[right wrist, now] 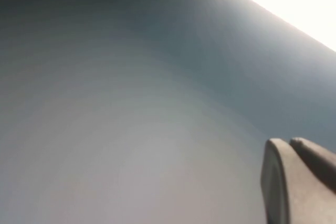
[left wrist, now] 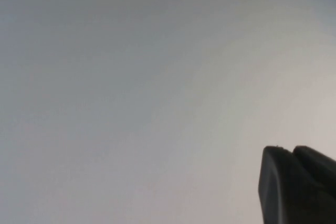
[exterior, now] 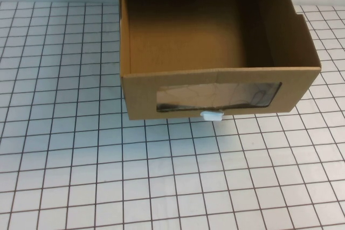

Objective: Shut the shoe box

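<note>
- Near edge of the bench (exterior: 161, 187): grid-patterned surface, no arm showing in the high view.
- Left tool (left wrist: 296, 182): its own wrist view is showing only a dark fingertip against a blank pale background, so it is sitting away from the box; can't tell its state.
- Right tool (right wrist: 296, 179): same story, one pale-lit fingertip edge against blank wall; state can't be told.
- Shoe box (exterior: 215, 52) is sitting at the far centre-right of the bench, drawer pulled out toward the robot, interior looking empty.
- Drawer front is facing the near side, with clear window (exterior: 218, 98) and white pull tab (exterior: 211, 115) at its lower edge.
- Judgement: closing is not started. Best bet is pressing flat on the cardboard front beside the window, pushing straight back and centred, so the drawer is not skewing or jamming.
</note>
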Tool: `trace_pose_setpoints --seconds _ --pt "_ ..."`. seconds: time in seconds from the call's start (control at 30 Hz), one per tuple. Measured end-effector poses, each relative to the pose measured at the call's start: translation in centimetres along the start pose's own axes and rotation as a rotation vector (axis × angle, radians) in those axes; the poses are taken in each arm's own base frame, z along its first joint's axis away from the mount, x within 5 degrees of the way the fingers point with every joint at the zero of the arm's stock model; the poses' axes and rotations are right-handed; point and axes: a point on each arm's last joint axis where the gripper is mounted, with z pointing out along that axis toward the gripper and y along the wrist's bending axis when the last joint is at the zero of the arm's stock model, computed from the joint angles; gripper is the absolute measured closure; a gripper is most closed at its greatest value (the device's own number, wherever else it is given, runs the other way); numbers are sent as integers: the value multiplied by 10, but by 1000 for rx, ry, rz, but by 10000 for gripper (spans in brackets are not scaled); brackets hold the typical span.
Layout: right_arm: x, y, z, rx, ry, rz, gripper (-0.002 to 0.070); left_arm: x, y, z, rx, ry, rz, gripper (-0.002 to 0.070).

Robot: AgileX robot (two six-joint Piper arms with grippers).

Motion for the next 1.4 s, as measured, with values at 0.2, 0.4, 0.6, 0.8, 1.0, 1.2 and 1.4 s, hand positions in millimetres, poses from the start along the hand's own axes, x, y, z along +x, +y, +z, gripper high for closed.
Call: trace_pose_setpoints --seconds 0.2,0.4,0.6,0.8,1.0,1.2,1.4 --pt "-47 5 31 0 -158 102 689 -43 -3 5 37 -325 -165 680" --pt "-135 19 79 -63 -172 248 689 -114 -13 40 57 -322 -193 680" --pt "-173 35 143 -95 43 286 689 -162 -22 88 51 -128 -199 680" --pt "-127 49 200 -94 529 247 689 -151 -28 146 8 287 -175 680" --pt "-64 52 215 -117 860 103 689 -108 -25 177 -26 492 -148 680" --pt "-27 57 219 -121 1042 168 689 -57 -23 201 -66 694 -186 680" --pt "11 68 221 -165 1153 246 689 -2 -35 227 23 976 -129 680"
